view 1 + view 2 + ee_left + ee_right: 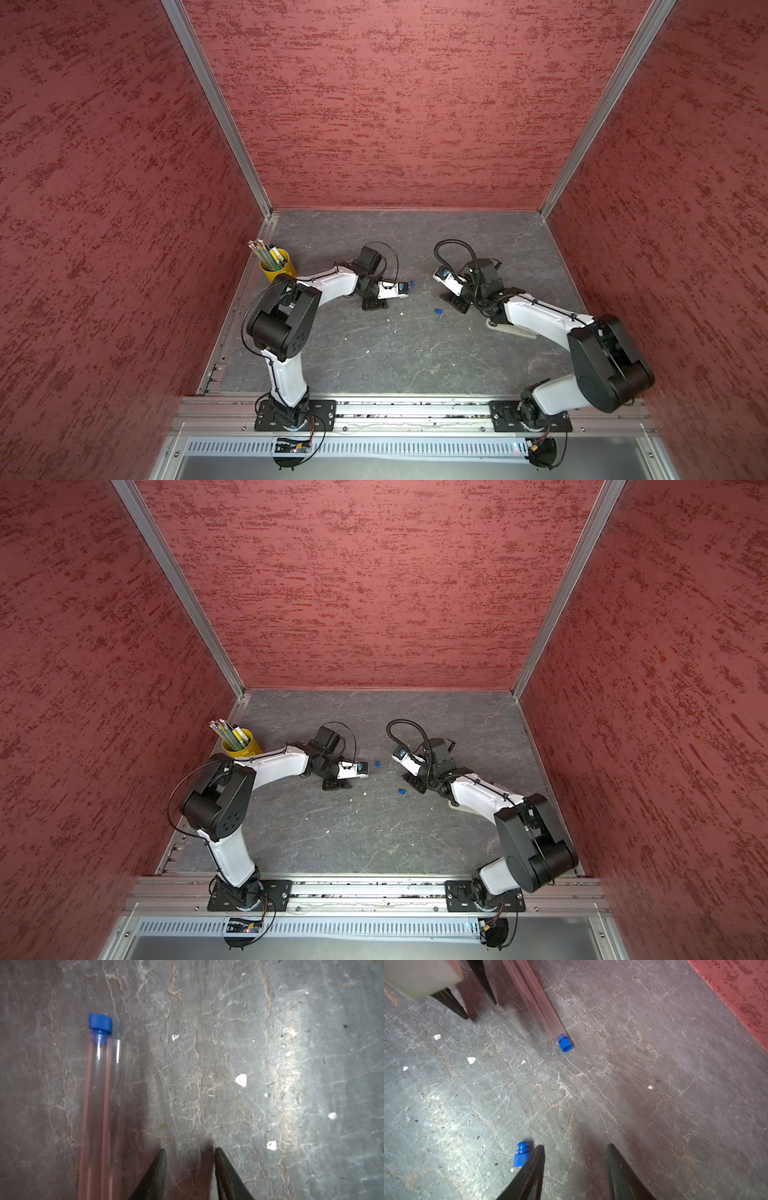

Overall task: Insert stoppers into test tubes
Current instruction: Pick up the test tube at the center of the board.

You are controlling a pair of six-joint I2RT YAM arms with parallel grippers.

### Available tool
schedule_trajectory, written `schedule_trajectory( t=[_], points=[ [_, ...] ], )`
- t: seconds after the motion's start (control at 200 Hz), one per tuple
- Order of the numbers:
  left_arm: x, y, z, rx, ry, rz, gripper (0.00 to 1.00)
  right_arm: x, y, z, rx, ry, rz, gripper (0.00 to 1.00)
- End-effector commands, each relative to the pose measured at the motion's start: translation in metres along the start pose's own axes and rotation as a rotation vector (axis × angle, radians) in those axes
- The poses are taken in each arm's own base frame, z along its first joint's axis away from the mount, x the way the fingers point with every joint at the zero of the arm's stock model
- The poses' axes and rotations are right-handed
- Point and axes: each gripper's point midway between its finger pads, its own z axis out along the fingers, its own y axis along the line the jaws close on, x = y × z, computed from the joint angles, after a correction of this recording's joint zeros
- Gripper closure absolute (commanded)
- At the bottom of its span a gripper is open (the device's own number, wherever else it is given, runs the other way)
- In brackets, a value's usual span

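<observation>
Two clear test tubes point(97, 1105) lie side by side on the grey table. One carries a blue stopper point(100, 1022) pushed into its end; the same stopper point(565, 1043) shows in the right wrist view and in both top views point(413, 283). The mouth of the other tube point(118, 1059) holds nothing. My left gripper point(190, 1150) stands open and empty just beside the tubes, its fingers point(456, 1007) also seen by the right wrist. A second stopper point(521, 1155) lies loose on the table point(437, 310). My right gripper point(575, 1146) is open and empty, its fingertips well above the table.
A yellow cup point(278, 270) full of striped pencils stands at the back left by the wall. Small white specks point(241, 1080) dot the table. A pale flat object point(515, 330) lies under the right arm. Red walls close in three sides.
</observation>
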Motion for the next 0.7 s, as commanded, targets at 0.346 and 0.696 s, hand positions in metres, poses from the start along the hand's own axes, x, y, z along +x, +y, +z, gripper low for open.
schedule_trajectory(
  t=[0.346,0.696],
  points=[
    [-0.008,0.020,-0.005,-0.064,-0.020,0.053,0.60,0.003,-0.003,-0.001,0.024,0.008,-0.001,0.49],
    [-0.008,0.030,-0.002,-0.091,-0.023,0.076,0.60,0.005,-0.003,-0.001,0.025,0.014,0.001,0.49]
  ],
)
